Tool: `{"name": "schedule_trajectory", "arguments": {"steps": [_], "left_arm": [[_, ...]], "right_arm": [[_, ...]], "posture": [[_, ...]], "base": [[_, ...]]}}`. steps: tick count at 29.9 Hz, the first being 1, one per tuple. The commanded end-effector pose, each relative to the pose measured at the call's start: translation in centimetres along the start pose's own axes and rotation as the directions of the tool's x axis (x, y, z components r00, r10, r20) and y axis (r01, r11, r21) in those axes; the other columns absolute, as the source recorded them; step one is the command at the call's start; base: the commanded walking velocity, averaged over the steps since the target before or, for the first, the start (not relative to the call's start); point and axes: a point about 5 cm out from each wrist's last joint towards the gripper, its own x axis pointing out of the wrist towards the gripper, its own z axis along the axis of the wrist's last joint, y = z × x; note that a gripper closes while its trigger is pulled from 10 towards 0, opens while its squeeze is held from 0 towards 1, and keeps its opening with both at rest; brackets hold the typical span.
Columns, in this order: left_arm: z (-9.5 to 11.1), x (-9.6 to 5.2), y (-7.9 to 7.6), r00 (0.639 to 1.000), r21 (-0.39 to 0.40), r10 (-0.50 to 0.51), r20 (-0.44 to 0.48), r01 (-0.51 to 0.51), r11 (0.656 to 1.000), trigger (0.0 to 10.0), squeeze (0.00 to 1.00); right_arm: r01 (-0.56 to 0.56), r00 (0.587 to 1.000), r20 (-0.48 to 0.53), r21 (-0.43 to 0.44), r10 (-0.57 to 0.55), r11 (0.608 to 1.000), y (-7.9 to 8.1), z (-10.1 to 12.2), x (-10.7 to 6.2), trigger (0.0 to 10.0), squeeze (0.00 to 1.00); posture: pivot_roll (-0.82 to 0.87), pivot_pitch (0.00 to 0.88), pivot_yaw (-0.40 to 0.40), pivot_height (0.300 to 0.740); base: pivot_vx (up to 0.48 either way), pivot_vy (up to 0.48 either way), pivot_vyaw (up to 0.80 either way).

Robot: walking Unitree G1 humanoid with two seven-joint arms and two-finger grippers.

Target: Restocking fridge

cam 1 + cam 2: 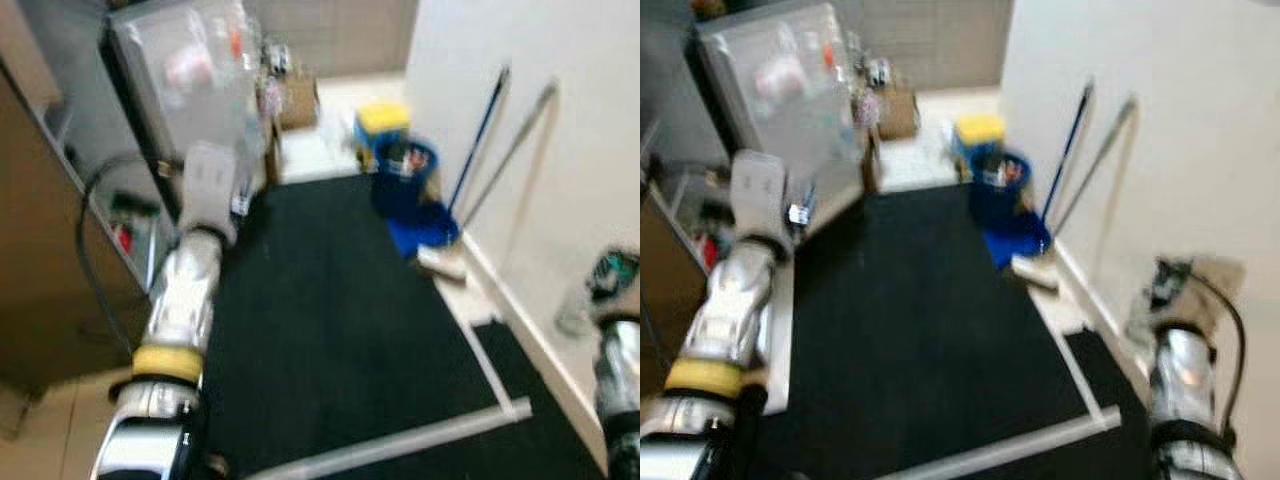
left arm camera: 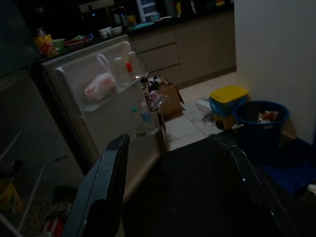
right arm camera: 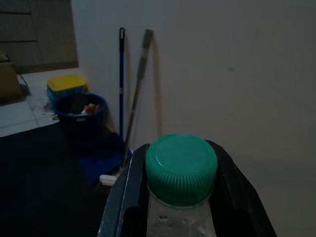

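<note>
Right gripper (image 3: pixel 182 197): fingers clenched round the green-capped bottle (image 3: pixel 181 170), carried for restocking.
Left gripper (image 2: pixel 173 187): fingers spread, empty.
Fridge door (image 2: pixel 106 98): stood open ahead of them, awaiting stock.

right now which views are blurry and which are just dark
Left and right eye views: bright but motion-blurred, so the fridge door and blue bucket look smeared. Left wrist view: dim, fairly sharp, with the open left pincer in silhouette. Right wrist view: dim but crisp, the right pincer closed on the green-capped bottle.
</note>
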Motion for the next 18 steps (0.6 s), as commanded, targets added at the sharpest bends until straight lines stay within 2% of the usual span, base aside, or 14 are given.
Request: {"name": "schedule_trajectory", "arguments": {"steps": [1, 5, 9, 11, 12, 15, 16, 18], "left_arm": [[-0.3, -0.2, -0.3, 1.0, -0.007, -0.014, -0.008, 0.014, 1.0, 10.0, 0.0], [-1.3, -0.7, -1.2, 0.999, -0.018, -0.031, -0.043, 0.03, 0.999, 10.0, 0.0], [-3.0, -1.9, -3.1, 0.992, -0.029, -0.078, -0.096, 0.076, 0.997, 10.0, 0.0], [-4.5, -2.9, -4.3, 0.984, -0.028, -0.107, -0.144, 0.104, 0.994, 10.0, 0.0], [-6.8, -4.5, -5.5, 0.965, -0.031, -0.134, -0.227, 0.13, 0.991, 10.0, 0.0], [-8.0, -5.3, -5.9, 0.952, -0.028, -0.143, -0.271, 0.141, 0.99, 10.0, 0.0], [-10.8, -7.4, -6.2, 0.915, -0.001, -0.149, -0.375, 0.16, 0.987, 10.0, 0.0], [-12.7, -8.9, -5.9, 0.883, 0.027, -0.139, -0.448, 0.169, 0.985, 10.0, 0.0]], "right_arm": [[-0.005, 1.0, 0.007, -0.023, 0.005, 1.0, -0.2, -0.2, -0.2, 10.0, 0.0], [-0.063, 0.996, 0.054, -0.072, 0.067, 0.995, 0.8, 0.4, -0.2, 10.0, 0.0], [-0.078, 0.994, 0.072, -0.083, 0.084, 0.993, 1.3, 0.7, -0.1, 10.0, 0.0], [-0.083, 0.993, 0.077, -0.079, 0.09, 0.993, 1.4, 0.8, -0.1, 10.0, 0.0], [-0.088, 0.994, 0.066, -0.079, 0.093, 0.993, 1.5, 0.5, -0.2, 10.0, 0.0], [-0.09, 0.994, 0.054, -0.079, 0.094, 0.993, 1.5, 0.2, -0.3, 10.0, 0.0], [-0.095, 0.995, 0.012, -0.087, 0.096, 0.992, 1.6, -1.0, -0.8, 10.0, 0.0], [-0.102, 0.995, -0.03, -0.096, 0.099, 0.99, 1.7, -2.2, -1.3, 10.0, 0.0]], "posture": [[0.05, 0.0, -0.009, 0.74], [0.05, 0.0, -0.009, 0.74], [0.05, 0.0, -0.006, 0.74], [0.05, 0.0, -0.006, 0.74], [0.05, 0.0, -0.006, 0.74], [0.05, 0.0, -0.006, 0.74], [0.04, 0.0, -0.007, 0.74], [0.04, 0.0, -0.007, 0.74]], "base": [[0.401, 0.0, 0.0], [0.399, 0.0, 0.0], [0.402, 0.0, 0.0], [0.401, 0.0, 0.0], [0.401, 0.0, 0.0], [0.399, 0.0, 0.0], [0.398, 0.0, 0.0], [0.399, 0.0, 0.0]]}}
